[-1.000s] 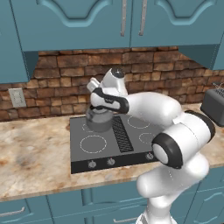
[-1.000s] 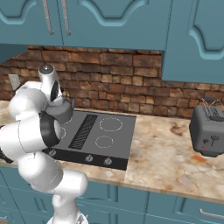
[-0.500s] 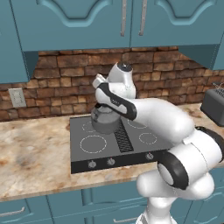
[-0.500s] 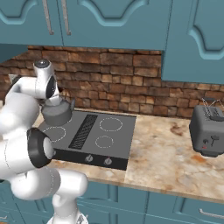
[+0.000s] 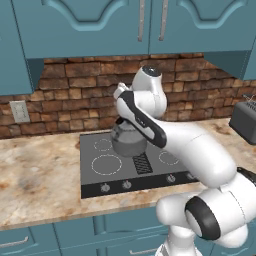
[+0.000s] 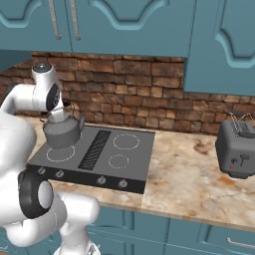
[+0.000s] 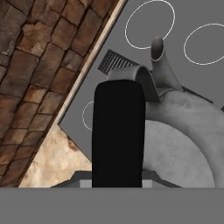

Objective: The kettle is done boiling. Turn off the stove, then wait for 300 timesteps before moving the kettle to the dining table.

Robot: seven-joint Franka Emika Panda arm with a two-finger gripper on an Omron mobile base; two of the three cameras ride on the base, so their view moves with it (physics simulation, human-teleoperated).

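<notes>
The grey kettle (image 5: 128, 141) (image 6: 62, 132) hangs just above the left burners of the dark stove (image 5: 107, 172) (image 6: 124, 159). My gripper (image 5: 123, 119) (image 6: 59, 115) comes down on it from above and is shut on its arched black handle (image 7: 118, 131). In the hand view the rounded kettle body (image 7: 183, 144) lies under the handle, its spout pointing toward the white burner rings of the stove (image 7: 197, 17). The fingertips are hidden behind the handle. The dining table is out of view.
Several round knobs (image 5: 105, 188) line the stove's front edge. A boxy grey toaster (image 6: 239, 149) (image 5: 245, 120) stands on the marbled counter (image 6: 189, 169) to the right. A brick wall (image 5: 60, 95) and teal cabinets close the back.
The arm has swung, its elbow dropping lower and closer to the base. The held kettle has drifted slightly right and toward the stove's front. The grip stays shut.
</notes>
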